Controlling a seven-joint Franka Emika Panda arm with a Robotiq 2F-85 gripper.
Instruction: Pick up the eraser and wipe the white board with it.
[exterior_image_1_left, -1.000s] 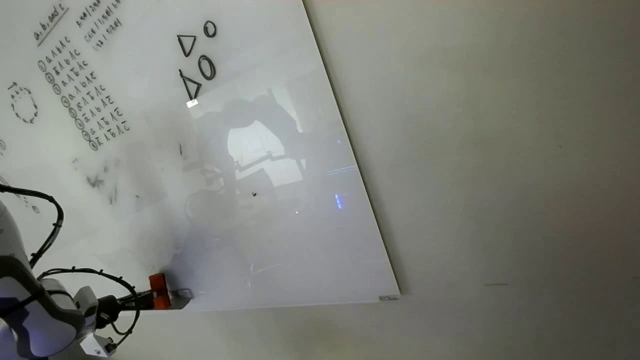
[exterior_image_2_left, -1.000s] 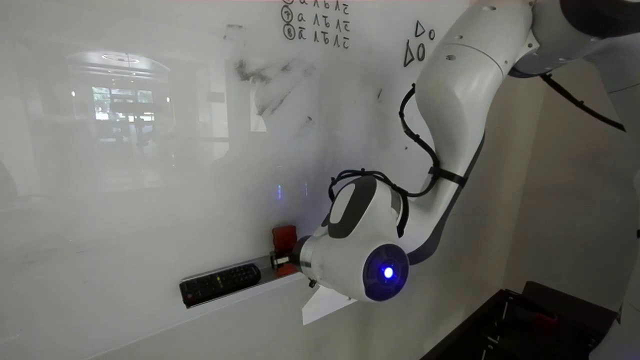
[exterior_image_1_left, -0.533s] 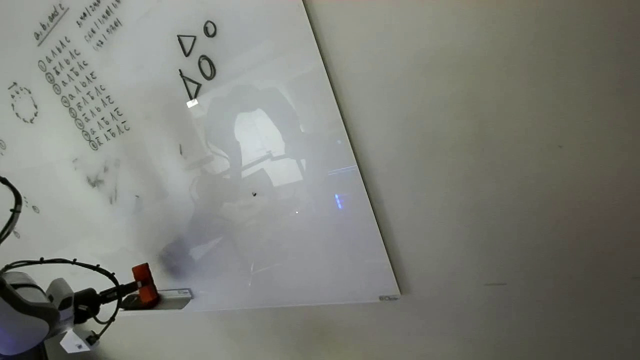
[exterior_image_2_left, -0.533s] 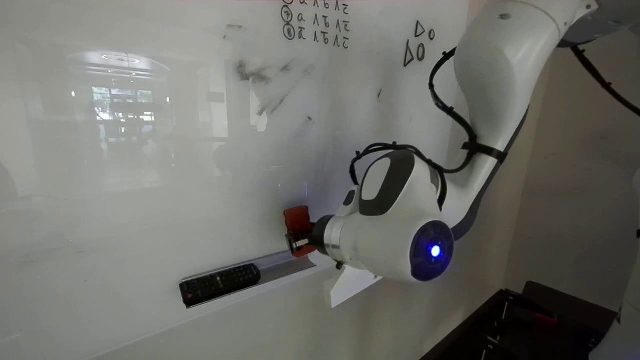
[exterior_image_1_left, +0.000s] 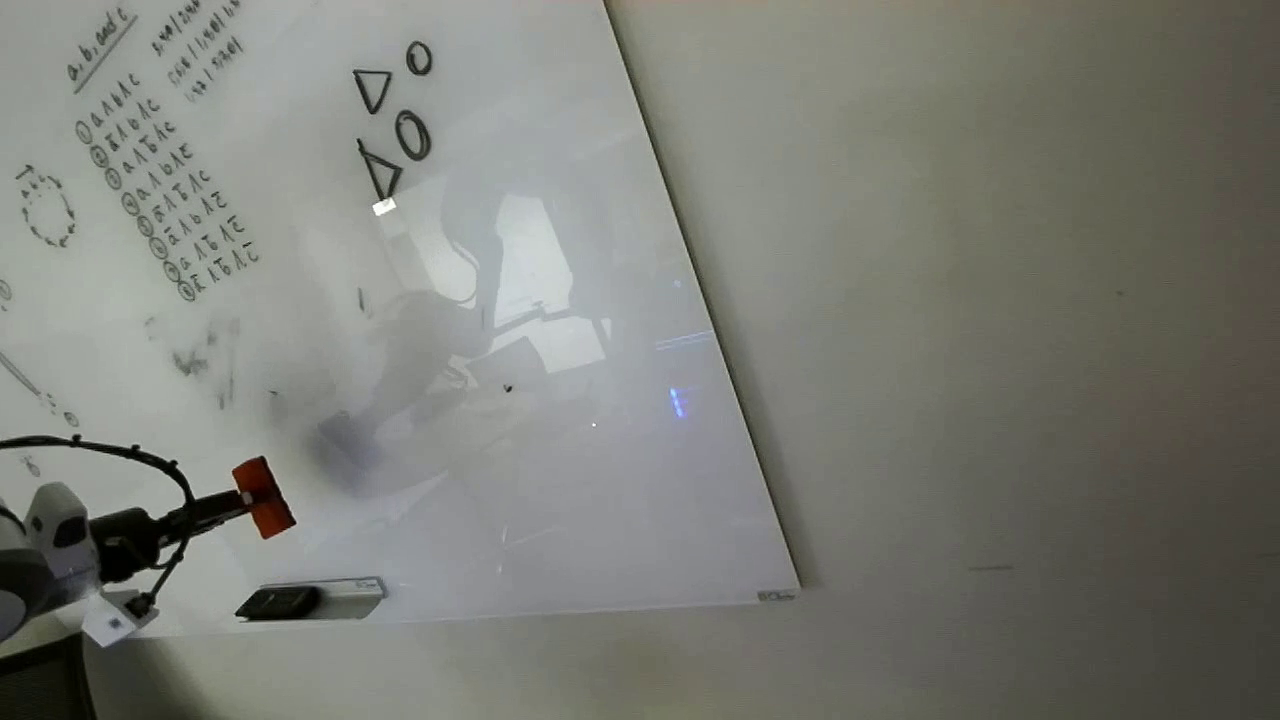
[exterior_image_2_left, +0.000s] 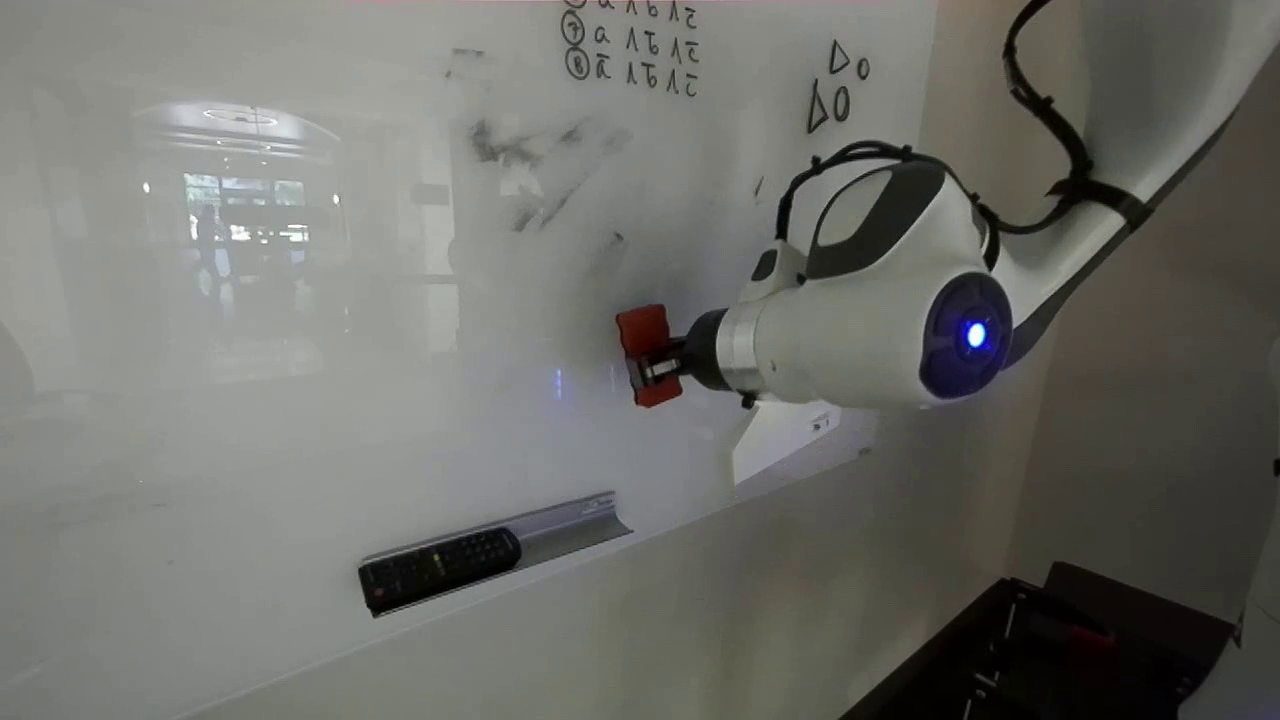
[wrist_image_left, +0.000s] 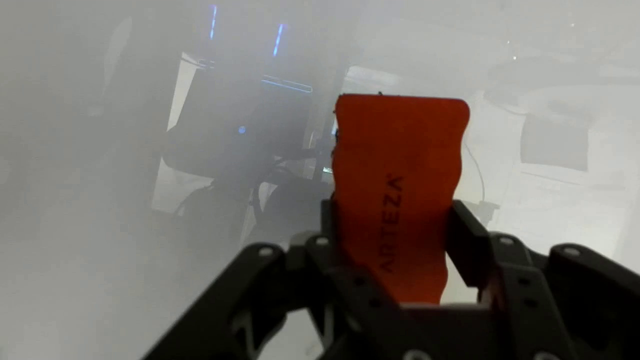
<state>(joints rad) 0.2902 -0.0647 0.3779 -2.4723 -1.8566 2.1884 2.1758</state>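
The eraser (wrist_image_left: 395, 140), a red-orange block lettered ARTEZA, is held in my gripper (wrist_image_left: 392, 230), a dark finger pressed on each long side. In both exterior views the eraser (exterior_image_1_left: 258, 485) stands up off the tray, in front of the white board (exterior_image_1_left: 620, 500). Whether its far face touches the board I cannot tell. Black handwriting, triangles and ovals cover the upper part of the board (exterior_image_2_left: 300, 440); grey smudges lie above and left of the eraser (exterior_image_2_left: 643, 325) in an exterior view. Its lower end is partly hidden by the gripper in the wrist view.
Below the eraser, a small metal tray (exterior_image_2_left: 575, 530) is fixed along the board's lower edge, with a black remote (exterior_image_2_left: 440, 568) lying in it. Plain wall (exterior_image_1_left: 950, 350) continues past the board's side edge. A dark piece of furniture (exterior_image_2_left: 1060, 650) stands at lower right.
The gripper has lifted the eraser up out of the tray and carried it higher along the board, to the right in an exterior view. The remote has stayed put.
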